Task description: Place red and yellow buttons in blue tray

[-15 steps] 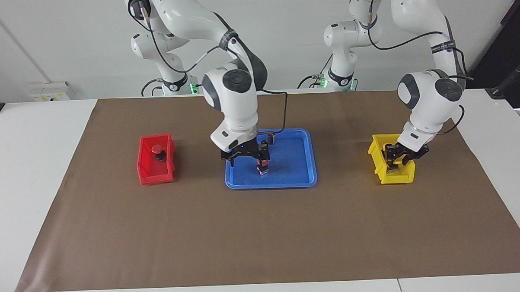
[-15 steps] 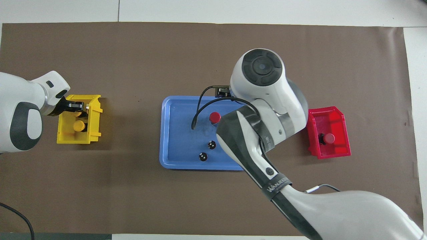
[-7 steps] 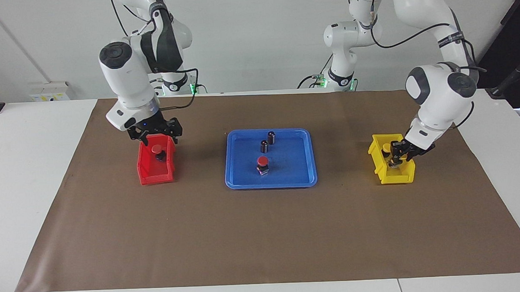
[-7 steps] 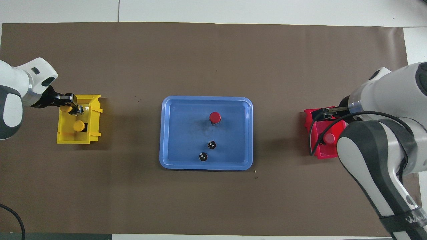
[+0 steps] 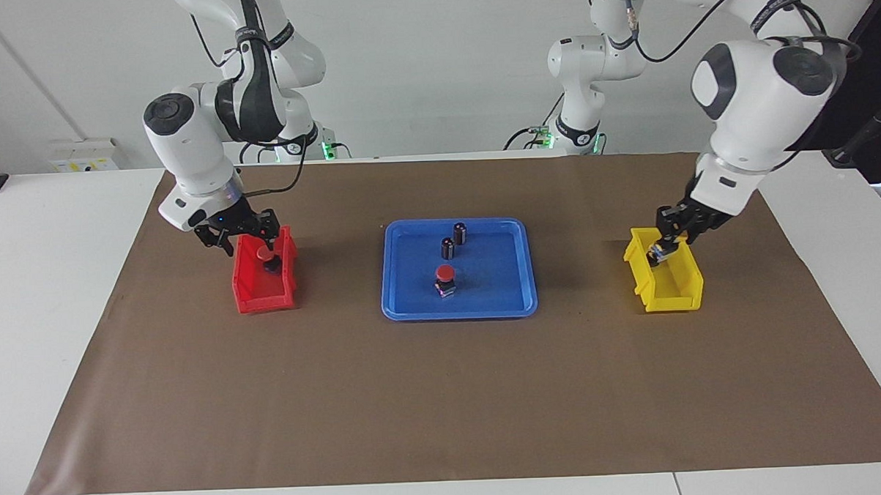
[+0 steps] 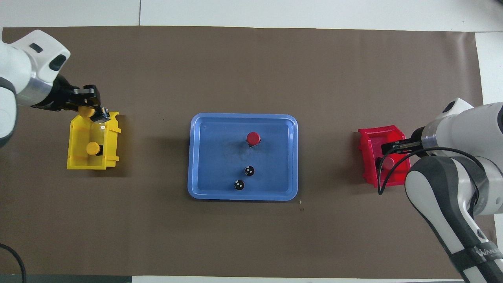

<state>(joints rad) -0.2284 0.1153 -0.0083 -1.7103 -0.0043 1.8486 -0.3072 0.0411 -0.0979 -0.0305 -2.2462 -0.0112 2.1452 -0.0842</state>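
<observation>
The blue tray [image 5: 517,296] [image 6: 204,157] lies mid-frame in both views. One red button [image 5: 445,274] [image 6: 253,138] stands upright in it, cap up and long axis vertical. Two dark cylinders [image 5: 459,233] [image 6: 249,170] stand upright beside it, nearer the robots.

Toward the left arm's end of the table, the left gripper [image 5: 664,243] [image 6: 92,112] hangs over the end of the yellow bin [image 5: 680,294] [image 6: 76,133] that is farther from the robots. It is clamped on a yellow button [image 5: 657,253] [image 6: 85,111]. That button's long axis slants, with the cap up at the fingers and the metal foot pointing down toward the bin. A second yellow button [image 6: 93,148] sits in the bin, cap up.

Toward the right arm's end, the right gripper [image 5: 257,243] [image 6: 387,151] hovers above the red bin [image 5: 255,301] [image 6: 369,173], over the other red button [image 5: 265,252] [image 6: 388,162], which stands cap up. Its claw has not yet closed on that button.
</observation>
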